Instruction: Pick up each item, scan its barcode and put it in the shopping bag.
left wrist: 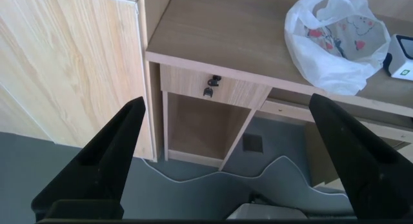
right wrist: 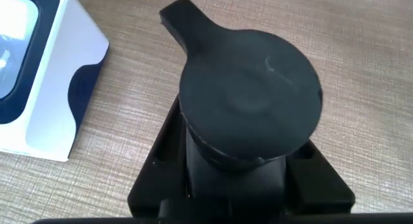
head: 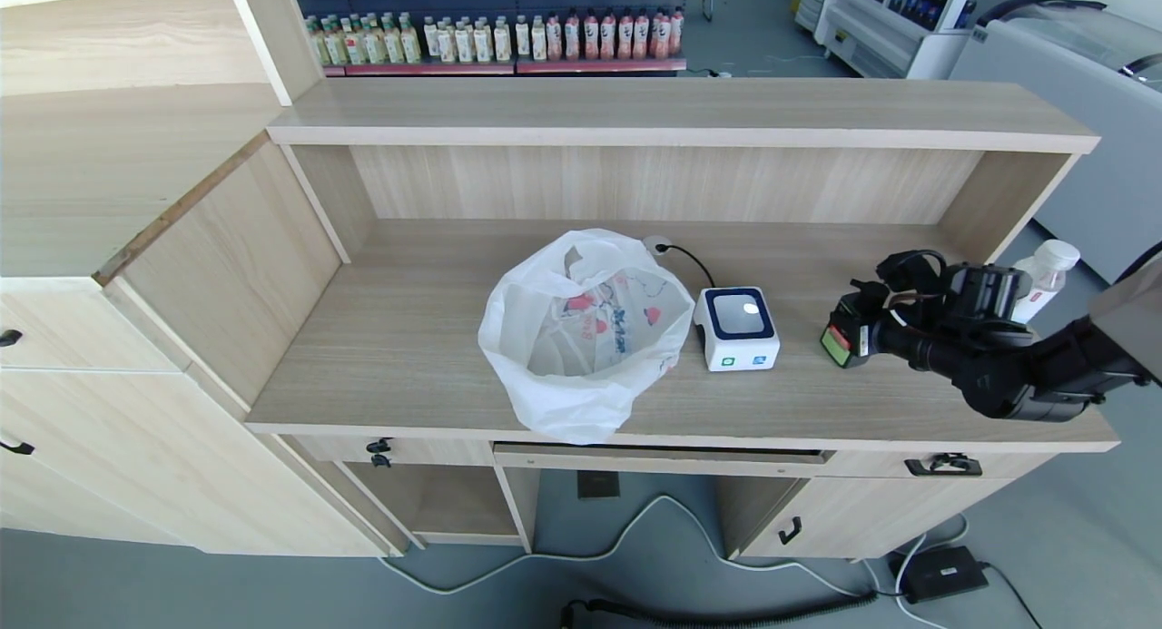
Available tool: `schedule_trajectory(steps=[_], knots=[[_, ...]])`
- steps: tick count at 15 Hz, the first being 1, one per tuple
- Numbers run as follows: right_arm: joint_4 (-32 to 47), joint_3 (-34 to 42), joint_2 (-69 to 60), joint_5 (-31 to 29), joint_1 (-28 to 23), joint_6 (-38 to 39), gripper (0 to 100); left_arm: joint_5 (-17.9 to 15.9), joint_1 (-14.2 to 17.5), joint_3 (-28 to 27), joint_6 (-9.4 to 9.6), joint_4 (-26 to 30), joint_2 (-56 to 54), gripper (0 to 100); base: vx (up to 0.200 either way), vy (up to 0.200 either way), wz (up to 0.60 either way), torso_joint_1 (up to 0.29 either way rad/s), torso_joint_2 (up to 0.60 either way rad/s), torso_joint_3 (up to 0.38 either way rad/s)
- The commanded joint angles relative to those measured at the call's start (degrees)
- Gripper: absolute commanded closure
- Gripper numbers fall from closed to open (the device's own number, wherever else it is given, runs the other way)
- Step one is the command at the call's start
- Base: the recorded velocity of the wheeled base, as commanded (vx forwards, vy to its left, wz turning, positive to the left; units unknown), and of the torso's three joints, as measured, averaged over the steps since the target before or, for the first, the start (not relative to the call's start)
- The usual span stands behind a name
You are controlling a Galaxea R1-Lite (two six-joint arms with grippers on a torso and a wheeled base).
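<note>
My right gripper (head: 861,331) hovers just above the counter, to the right of the white barcode scanner (head: 737,328), shut on a small item (head: 841,340) with a green and red label. In the right wrist view that item shows a round black cap (right wrist: 248,98) with a tab, pinched between the fingers (right wrist: 158,179), with the scanner (right wrist: 39,75) close beside it. The white shopping bag (head: 585,329) stands open left of the scanner, with hearts and lettering printed on it. My left gripper (left wrist: 227,104) is open and holds nothing, raised in front of the counter's left end.
A clear plastic bottle (head: 1046,280) with a white cap stands at the counter's right end behind my right arm. A black cable (head: 690,261) runs from the scanner to the back. A shelf (head: 672,112) overhangs the counter (head: 408,339). Drawers and cupboard doors lie below.
</note>
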Motion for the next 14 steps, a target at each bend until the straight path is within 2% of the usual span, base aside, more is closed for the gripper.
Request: schedule_trajectory(steps=[1, 5, 8, 11, 12, 14], knots=[[0.05, -0.28, -0.04, -0.01, 0.23, -0.48, 100, 0.01, 0.00, 0.01, -0.03, -0.03, -0.02, 0, 0.000, 0.000, 0.00, 0.000, 0.00, 0.000], [0.13, 1.66, -4.61, -0.45, -0.29, -3.82, 100, 0.01, 0.00, 0.01, -0.03, -0.03, -0.02, 0, 0.000, 0.000, 0.00, 0.000, 0.00, 0.000], [2.59, 13.61, -21.31, -0.71, -0.82, -6.90, 100, 0.01, 0.00, 0.01, -0.03, -0.03, -0.02, 0, 0.000, 0.000, 0.00, 0.000, 0.00, 0.000], [3.30, 31.27, -42.49, -0.19, -10.14, -32.38, 100, 0.01, 0.00, 0.01, -0.03, -0.03, -0.02, 0, 0.000, 0.000, 0.00, 0.000, 0.00, 0.000], [2.95, 34.88, -47.77, -0.27, -11.63, -37.39, 100, 0.01, 0.00, 0.01, -0.03, -0.03, -0.02, 0, 0.000, 0.000, 0.00, 0.000, 0.00, 0.000], [2.86, 37.87, -54.45, 1.84, -10.22, -45.13, 100, 0.01, 0.00, 0.01, -0.03, -0.03, -0.02, 0, 0.000, 0.000, 0.00, 0.000, 0.00, 0.000]])
